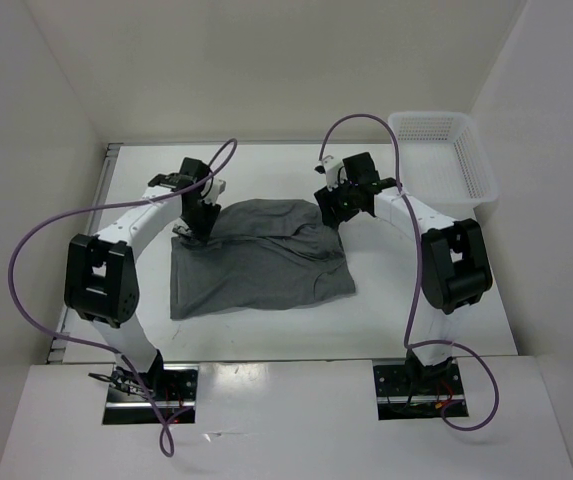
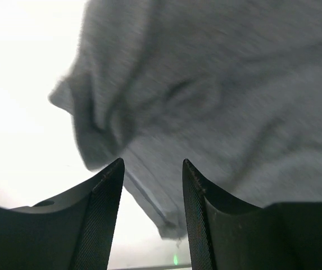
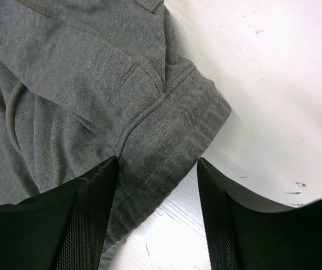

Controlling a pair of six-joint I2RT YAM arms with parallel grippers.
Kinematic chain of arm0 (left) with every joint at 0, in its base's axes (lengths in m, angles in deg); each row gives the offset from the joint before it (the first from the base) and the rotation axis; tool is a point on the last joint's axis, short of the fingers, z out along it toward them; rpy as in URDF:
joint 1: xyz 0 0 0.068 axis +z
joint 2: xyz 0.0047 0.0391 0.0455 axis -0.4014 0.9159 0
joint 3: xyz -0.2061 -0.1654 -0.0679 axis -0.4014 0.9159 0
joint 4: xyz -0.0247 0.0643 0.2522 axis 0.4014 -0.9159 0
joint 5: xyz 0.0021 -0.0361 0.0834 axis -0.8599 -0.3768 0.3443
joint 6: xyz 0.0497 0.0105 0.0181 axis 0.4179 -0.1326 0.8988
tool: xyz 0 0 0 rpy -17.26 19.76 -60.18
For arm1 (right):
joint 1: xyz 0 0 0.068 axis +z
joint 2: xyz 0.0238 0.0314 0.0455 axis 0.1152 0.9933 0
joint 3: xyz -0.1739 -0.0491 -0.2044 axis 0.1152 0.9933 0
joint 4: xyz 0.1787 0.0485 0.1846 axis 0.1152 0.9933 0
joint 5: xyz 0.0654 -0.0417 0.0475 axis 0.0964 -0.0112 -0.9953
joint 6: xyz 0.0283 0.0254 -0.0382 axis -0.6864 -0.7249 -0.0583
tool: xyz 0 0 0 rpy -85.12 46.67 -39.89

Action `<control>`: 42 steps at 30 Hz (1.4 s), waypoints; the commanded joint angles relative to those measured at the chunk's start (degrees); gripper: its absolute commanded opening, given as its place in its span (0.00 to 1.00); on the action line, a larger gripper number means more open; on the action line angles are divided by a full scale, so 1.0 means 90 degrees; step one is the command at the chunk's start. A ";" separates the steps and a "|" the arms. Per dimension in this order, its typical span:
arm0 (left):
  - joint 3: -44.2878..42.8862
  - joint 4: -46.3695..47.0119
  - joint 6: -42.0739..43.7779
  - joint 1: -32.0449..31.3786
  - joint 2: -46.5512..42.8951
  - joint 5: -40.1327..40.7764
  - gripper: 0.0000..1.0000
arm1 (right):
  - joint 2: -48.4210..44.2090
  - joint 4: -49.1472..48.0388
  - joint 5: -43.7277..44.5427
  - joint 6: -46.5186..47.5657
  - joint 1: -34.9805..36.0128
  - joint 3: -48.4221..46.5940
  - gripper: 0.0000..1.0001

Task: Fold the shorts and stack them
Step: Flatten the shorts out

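Shorts (image 1: 256,265) plain mid-grey; mesh basket (image 1: 446,155) at 2 o'clock — white; cables (image 1: 364,116) purple; tabletop (image 1: 416,300) white.

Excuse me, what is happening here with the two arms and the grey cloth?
Two robot arms are handling grey shorts that lie rumpled on the white table. The left gripper is at the shorts' far left corner, the right gripper at the far right corner. Both have their jaws open, so nothing is gripped. A white basket stands apart, far right.
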 commanded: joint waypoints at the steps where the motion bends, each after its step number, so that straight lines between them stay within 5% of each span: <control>1: 0.0162 0.0544 0.0021 0.0139 0.0295 0.0912 0.53 | 0.0074 -0.0305 0.0142 0.0009 0.0044 -0.0153 0.63; 11: 0.0231 0.1004 0.0021 0.0404 0.0931 0.0953 0.52 | 0.0259 -0.0363 0.0084 0.0135 0.0044 -0.0153 0.61; 17: 0.0153 0.1170 0.0021 0.0462 0.1204 0.0836 0.38 | 0.0386 -0.0364 0.0201 0.0253 0.0044 -0.0153 0.60; 21: 0.0153 0.1102 0.0021 0.0462 0.1263 0.0592 0.17 | 0.0446 -0.0422 0.0259 0.0253 0.0044 -0.0153 0.57; 24: 0.0153 0.1102 0.0021 0.0462 0.1322 0.0592 0.00 | 0.0504 -0.0422 0.0259 0.0253 0.0044 -0.0153 0.50; 32: -0.1075 0.0838 0.0021 0.0658 0.0786 0.0738 0.00 | 0.0504 -0.0539 0.0610 0.0409 0.0044 -0.0329 0.00; 42: -0.3195 0.1043 0.0021 0.1400 0.1077 0.1149 0.00 | 0.0699 -0.0686 0.0884 0.0663 -0.0347 -0.1003 0.00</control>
